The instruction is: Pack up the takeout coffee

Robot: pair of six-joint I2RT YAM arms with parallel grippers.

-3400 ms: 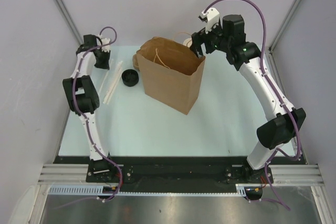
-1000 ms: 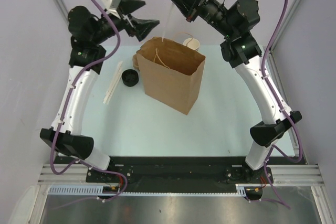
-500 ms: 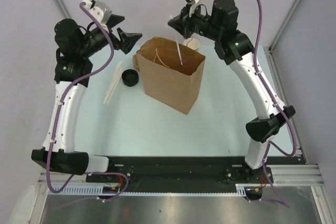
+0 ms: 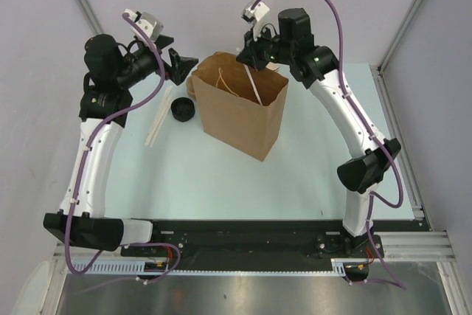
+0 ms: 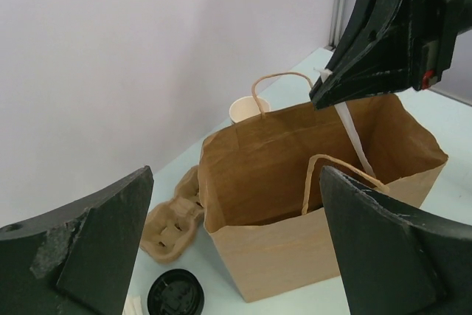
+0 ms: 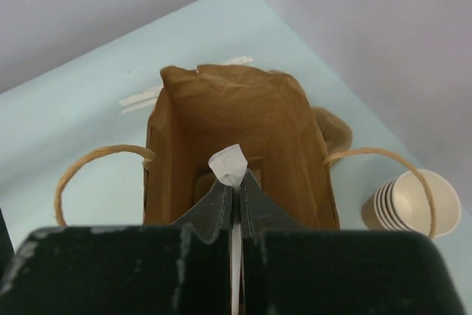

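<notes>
A brown paper bag (image 4: 243, 119) stands open in the middle of the table. My right gripper (image 4: 247, 58) hangs just above the bag's far rim, shut on a white paper-wrapped straw (image 6: 228, 164). The straw (image 4: 254, 85) slants down into the bag. My left gripper (image 4: 181, 66) hovers left of the bag, open and holding nothing; its view faces the bag's (image 5: 324, 248) mouth. The takeout coffee does not show; a tan shape lies at the bag's bottom (image 6: 199, 182), too dim to tell.
A loose black lid (image 4: 182, 111) and wrapped straws (image 4: 157, 119) lie left of the bag. A pulp cup carrier (image 5: 173, 223) sits behind the bag's left corner. A stack of lidless paper cups (image 6: 409, 208) stands behind the bag.
</notes>
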